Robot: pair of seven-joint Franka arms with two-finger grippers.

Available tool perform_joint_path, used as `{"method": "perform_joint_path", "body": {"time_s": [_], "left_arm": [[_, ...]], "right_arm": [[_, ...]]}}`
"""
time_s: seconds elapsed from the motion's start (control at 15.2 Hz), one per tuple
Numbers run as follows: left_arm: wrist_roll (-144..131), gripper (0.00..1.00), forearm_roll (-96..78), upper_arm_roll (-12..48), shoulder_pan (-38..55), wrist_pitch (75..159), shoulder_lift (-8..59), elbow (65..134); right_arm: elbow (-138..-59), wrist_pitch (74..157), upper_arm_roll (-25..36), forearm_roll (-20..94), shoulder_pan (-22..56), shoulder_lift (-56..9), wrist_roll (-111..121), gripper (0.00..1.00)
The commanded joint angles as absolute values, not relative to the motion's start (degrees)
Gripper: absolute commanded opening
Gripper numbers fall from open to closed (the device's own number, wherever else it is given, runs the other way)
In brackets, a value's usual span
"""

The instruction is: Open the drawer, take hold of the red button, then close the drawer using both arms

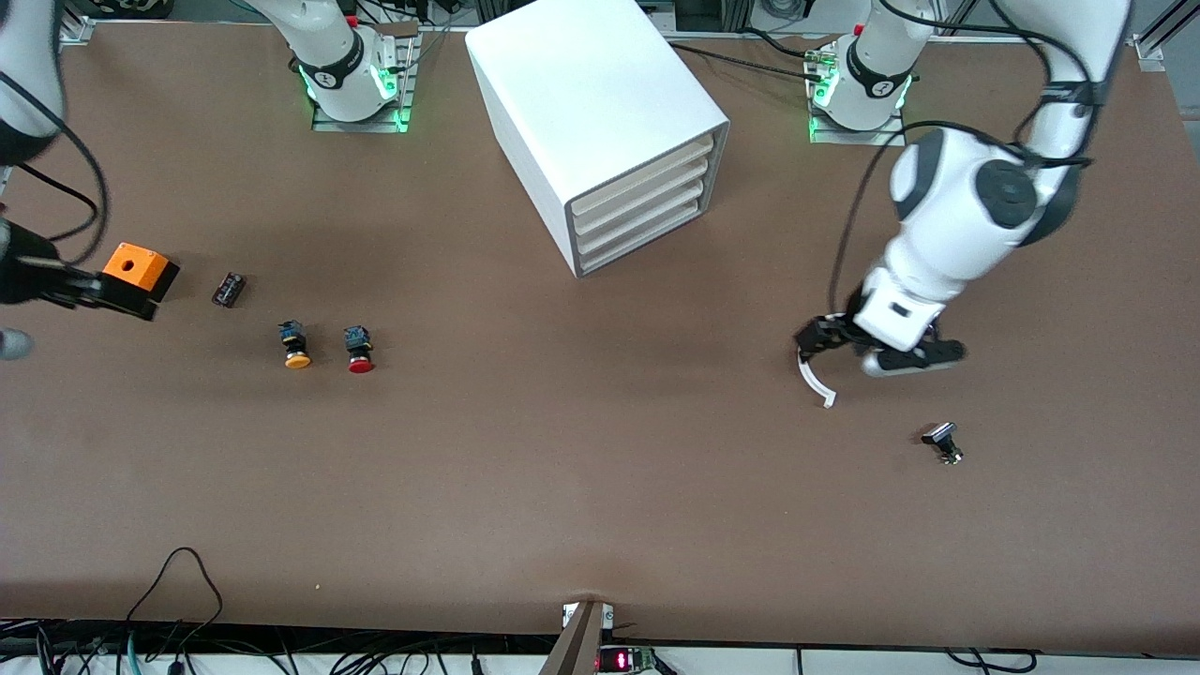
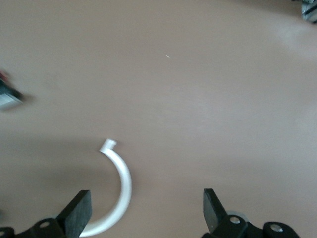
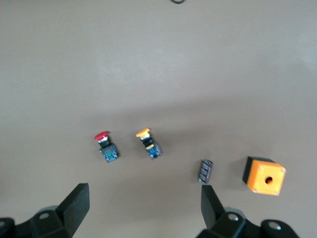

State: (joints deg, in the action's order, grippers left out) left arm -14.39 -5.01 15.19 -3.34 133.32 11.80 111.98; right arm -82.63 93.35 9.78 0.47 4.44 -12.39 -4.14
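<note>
The white cabinet (image 1: pixel 600 112) stands at the table's back middle. Its four cream-fronted drawers (image 1: pixel 647 197) are all shut. The red-capped button (image 1: pixel 359 352) lies on the table toward the right arm's end, beside a like button with an orange cap (image 1: pixel 295 347); both show in the right wrist view, red (image 3: pixel 105 146) and orange (image 3: pixel 148 144). My right gripper (image 1: pixel 66 281) (image 3: pixel 143 206) is open and empty, high over that end of the table. My left gripper (image 1: pixel 814 342) (image 2: pixel 146 213) is open, well above a white curved strip (image 1: pixel 814 380) (image 2: pixel 121 183).
An orange box with a hole (image 1: pixel 141 267) (image 3: pixel 265 176) and a small dark part (image 1: pixel 228 289) (image 3: pixel 205 171) lie near the buttons. A small black-and-silver part (image 1: pixel 942 442) lies nearer the front camera than the left gripper.
</note>
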Motion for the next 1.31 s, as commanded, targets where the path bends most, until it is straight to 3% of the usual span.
{"method": "perform_joint_path", "body": {"time_s": [0.0, 0.26, 0.52, 0.92, 1.25], "left_arm": [[1.5, 0.99, -5.7, 10.2, -4.0, 120.4, 9.5, 104.3], [16.1, 0.99, -4.6, 6.8, -5.6, 106.8, 3.4, 100.4], [17.1, 0.99, 2.7, 6.3, -5.7, 98.9, -2.2, 100.2], [16.4, 0.99, 2.6, 6.3, -6.4, 94.5, -1.4, 98.5], [12.8, 0.99, 2.1, 6.8, -6.6, 93.9, -1.2, 98.3]], "right_arm": [[-85.9, 93.9, 7.5, -0.1, 3.6, -9.5, -4.3, 1.0], [-85.6, 93.3, 7.3, -0.1, 3.7, -7.7, -2.7, 1.0], [-86.0, 92.5, 7.4, -0.1, 3.6, -6.3, 3.3, 1.0], [-89.2, 87.5, 7.6, 0.1, 3.6, -3.6, 3.4, 1.0], [-100.2, 93.8, 7.6, -0.1, 3.6, 3.4, 3.3, 1.0]]}}
